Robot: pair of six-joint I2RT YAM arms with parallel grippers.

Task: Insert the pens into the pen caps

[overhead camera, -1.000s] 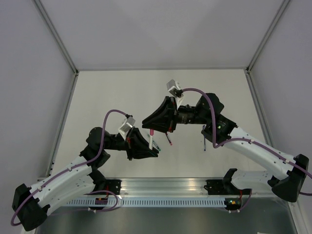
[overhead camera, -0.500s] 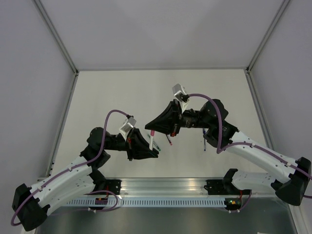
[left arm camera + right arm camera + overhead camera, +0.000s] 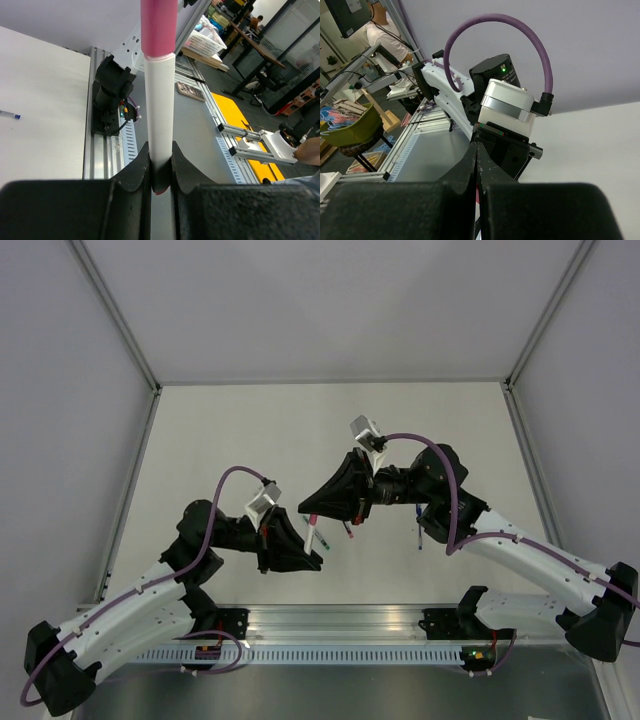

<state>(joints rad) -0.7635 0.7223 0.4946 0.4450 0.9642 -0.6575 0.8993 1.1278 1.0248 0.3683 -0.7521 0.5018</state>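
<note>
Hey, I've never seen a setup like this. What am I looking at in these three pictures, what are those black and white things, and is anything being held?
Those are two robot arms bolted at the near edge of a white table. The wide picture looks down from above. The other two come from small cameras on each arm's wrist, so you see that arm's own fingers up close. The left gripper is clamped on a whitish pen with a red end. The right gripper has its fingers pressed together near that red end; what it pinches is hidden. On the table lie a second pen, below the right gripper, and a third pen further right.
</note>
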